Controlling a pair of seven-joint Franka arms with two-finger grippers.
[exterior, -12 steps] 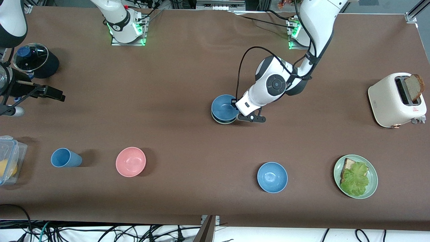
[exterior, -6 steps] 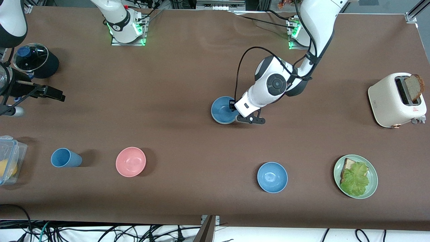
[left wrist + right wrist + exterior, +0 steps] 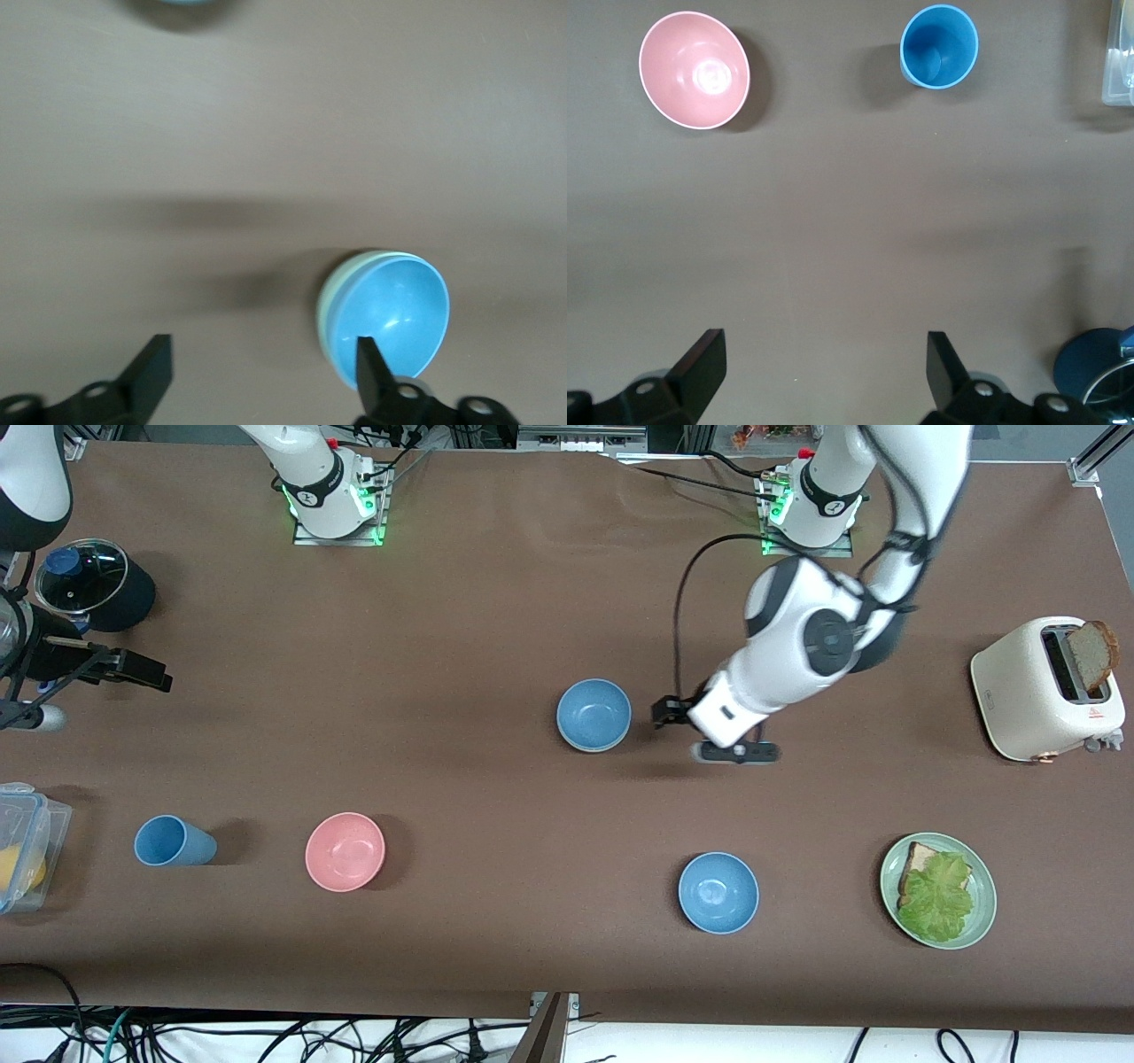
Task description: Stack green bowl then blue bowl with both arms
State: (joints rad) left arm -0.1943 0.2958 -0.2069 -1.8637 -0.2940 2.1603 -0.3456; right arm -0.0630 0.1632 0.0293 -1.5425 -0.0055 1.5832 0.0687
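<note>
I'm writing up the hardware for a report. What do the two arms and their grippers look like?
Both are glossy white jointed arms with black joint rings and round dark caps. The left arm carries a looping black cable, and its base is lit green. The left gripper and right gripper are thin and black, with flat wedge-shaped fingers and screw holes in the mounts.

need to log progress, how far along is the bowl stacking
Done, by the look of it: the blue bowl sits nested in the green bowl, whose rim shows under it in the left wrist view. Nothing is in hand: the left gripper is open beside the stack, the right gripper open over bare table. Nothing visibly left.
</note>
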